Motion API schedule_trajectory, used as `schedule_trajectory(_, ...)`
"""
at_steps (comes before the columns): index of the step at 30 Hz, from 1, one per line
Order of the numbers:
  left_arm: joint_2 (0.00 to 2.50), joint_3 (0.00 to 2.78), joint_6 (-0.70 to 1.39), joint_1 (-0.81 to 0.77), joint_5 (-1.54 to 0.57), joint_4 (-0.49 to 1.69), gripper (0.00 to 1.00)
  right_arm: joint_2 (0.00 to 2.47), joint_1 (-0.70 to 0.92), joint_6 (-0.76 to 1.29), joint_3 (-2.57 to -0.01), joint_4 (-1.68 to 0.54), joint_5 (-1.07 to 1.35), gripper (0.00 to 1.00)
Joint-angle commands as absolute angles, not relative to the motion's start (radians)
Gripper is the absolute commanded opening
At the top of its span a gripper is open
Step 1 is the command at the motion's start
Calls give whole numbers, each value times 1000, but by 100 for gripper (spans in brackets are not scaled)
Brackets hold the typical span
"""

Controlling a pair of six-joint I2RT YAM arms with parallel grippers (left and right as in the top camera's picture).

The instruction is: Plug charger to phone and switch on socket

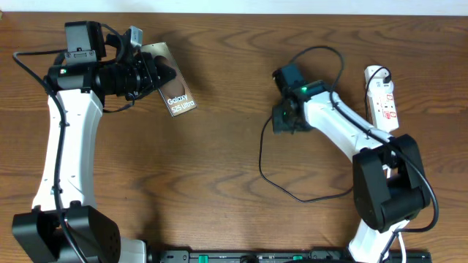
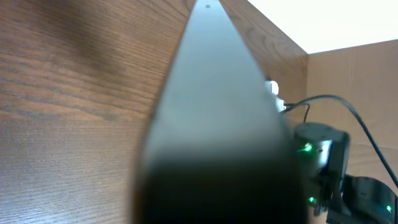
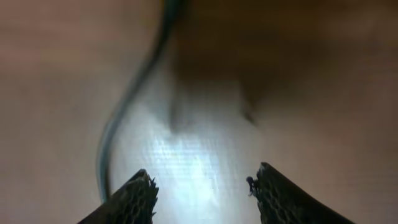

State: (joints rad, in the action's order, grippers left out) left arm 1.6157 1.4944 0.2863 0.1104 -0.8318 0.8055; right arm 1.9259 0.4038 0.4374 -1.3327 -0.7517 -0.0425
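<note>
The phone (image 1: 175, 91), bronze-brown with white "Galaxy" lettering, is held above the table at the back left, tilted, with my left gripper (image 1: 155, 75) shut on its left end. In the left wrist view the phone (image 2: 211, 118) is a dark slab seen edge-on that hides the fingers. The charger, a thin black cable (image 1: 261, 157), loops across the table from the white socket (image 1: 383, 98) at the far right. My right gripper (image 1: 282, 118) hovers low over the table beside the cable (image 3: 121, 118), open (image 3: 204, 180) with only bare wood between its fingers. The plug tip is not visible.
The right arm (image 2: 320, 158) and a bit of the white socket (image 2: 273, 93) show beyond the phone in the left wrist view. Both arm bases stand at the table's front edge, left (image 1: 66, 234) and right (image 1: 387, 190). A cardboard wall (image 2: 354, 74) borders the right side.
</note>
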Motion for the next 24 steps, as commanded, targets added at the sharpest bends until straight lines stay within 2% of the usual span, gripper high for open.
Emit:
schedule_trajectory(1,1601,1509,266,112,-851,803,7,1931,402,533,-1345,-696,-59,50)
schedule_trajectory(5,1601,1509,266,112,-851,803,8,1983,408,604,-1345,-617,-145,49)
schedule_trajectory(10,1601,1509,266,112,-851,803,7,2061,409,659,-1345,-586,-143,45)
schedule_trajectory(17,1601,1509,266,112,-851,802,7,2080,408,658,-1345,-540,-143,28)
schedule_trajectory(19,1601,1509,266,112,-852,801,7,2080,408,659,-1346,-535,-136,28)
schedule_trajectory(21,1601,1509,266,112,-851,801,7,2080,408,658,-1345,-535,-114,33)
schedule_trajectory(24,1601,1509,266,112,-851,799,7,2080,408,658,-1346,-518,-14,36)
